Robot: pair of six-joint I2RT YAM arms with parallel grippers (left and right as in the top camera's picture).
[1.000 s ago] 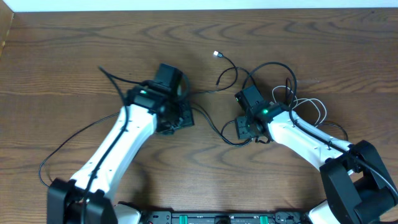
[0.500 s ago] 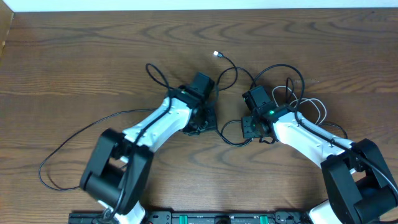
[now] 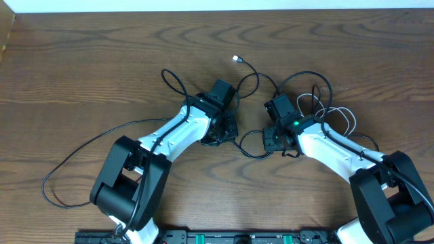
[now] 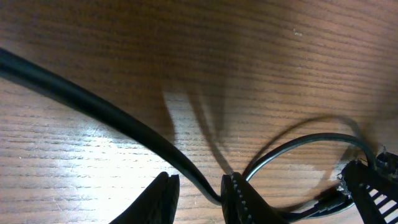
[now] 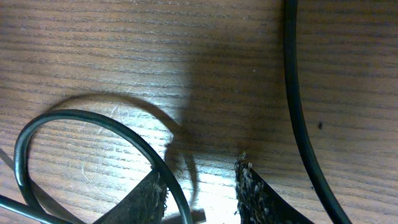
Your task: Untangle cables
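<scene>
Left gripper [image 4: 199, 190] swung from 9 o'clock to centre | its fingers [image 4: 239, 200] narrowed, not clamped, around thin black flexible cable [image 4: 118, 118] | right gripper [image 5: 199, 186] narrowed likewise beside black cable loop [image 5: 93, 117] | tangle of cords [image 3: 305, 73] lay at 2 o'clock | both grasps judged imminent, untangling not begun.

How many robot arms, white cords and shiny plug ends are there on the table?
Arms: 2, the left arm and the right arm
White cord: 1
Shiny plug: 1
Total: 4
The black cords are too tangled to count.
</scene>
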